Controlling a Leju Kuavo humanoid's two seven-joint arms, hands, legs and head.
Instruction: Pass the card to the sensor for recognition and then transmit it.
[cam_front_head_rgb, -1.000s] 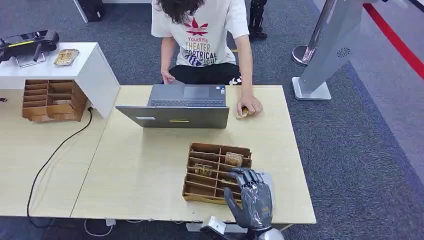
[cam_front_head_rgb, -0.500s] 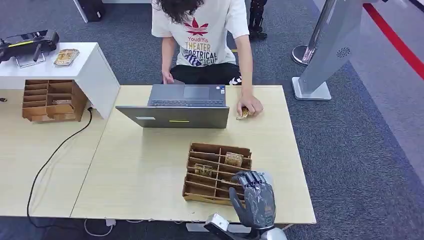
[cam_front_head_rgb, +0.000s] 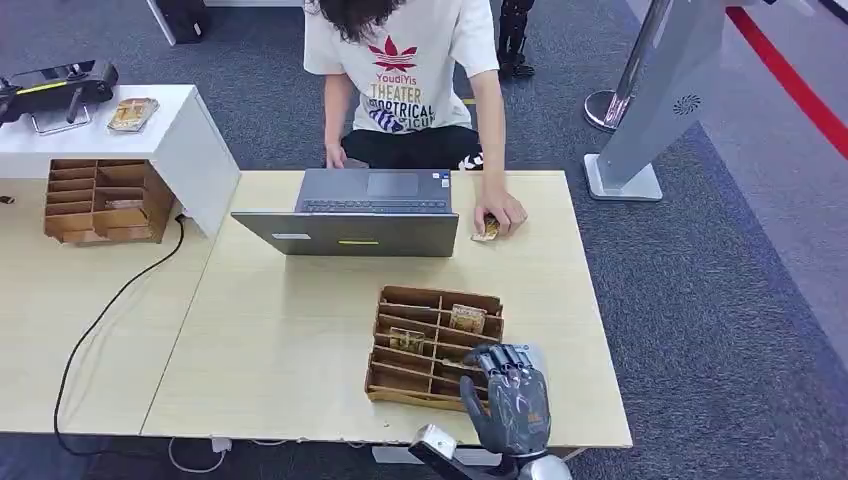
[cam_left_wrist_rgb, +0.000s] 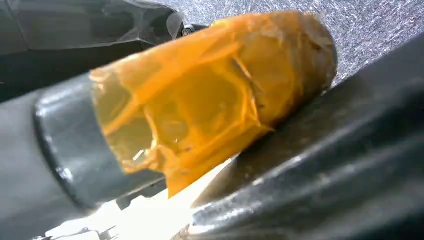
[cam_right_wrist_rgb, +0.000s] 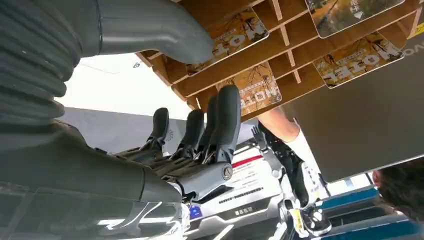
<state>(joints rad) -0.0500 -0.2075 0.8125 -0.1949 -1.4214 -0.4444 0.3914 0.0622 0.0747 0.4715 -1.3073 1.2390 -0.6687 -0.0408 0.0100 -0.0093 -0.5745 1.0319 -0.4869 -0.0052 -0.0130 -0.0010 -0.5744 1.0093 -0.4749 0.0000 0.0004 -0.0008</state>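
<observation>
Hovering at the desk's (cam_front_head_rgb: 300, 360) near edge toward its right corner, the right hand (cam_front_head_rgb: 510, 398) sits over the near right corner of the tray (cam_front_head_rgb: 385, 345), a wooden divider box with slots. Fingers (cam_right_wrist_rgb: 226, 117) are apart and slightly curled, thumb (cam_right_wrist_rgb: 150, 27) spread away from them; nothing is gripped, though fingertips sit close to a card (cam_right_wrist_rgb: 255, 90) lying in a slot, contact hard to tell. Head view shows two cards in the tray's slots, one (cam_front_head_rgb: 467, 318) in the far right part, one (cam_front_head_rgb: 406, 340) nearer the middle; right wrist view shows more cards with the same print in neighbouring slots. Laptop (cam_front_head_rgb: 350, 232) stands at the far middle of the desk, lid toward the robot. A person (cam_front_head_rgb: 405, 70) sits behind the far edge, one hand (cam_front_head_rgb: 500, 212) resting on a card (cam_front_head_rgb: 486, 230) just right of the laptop. Second tray (cam_front_head_rgb: 95, 200) sits on the adjoining table to the left, beside a white stand (cam_front_head_rgb: 150, 135) carrying a card stack (cam_front_head_rgb: 132, 113) and a black device (cam_front_head_rgb: 55, 85). Left hand (cam_left_wrist_rgb: 200, 130): close-up blur with an orange-taped part, cannot tell its state.
</observation>
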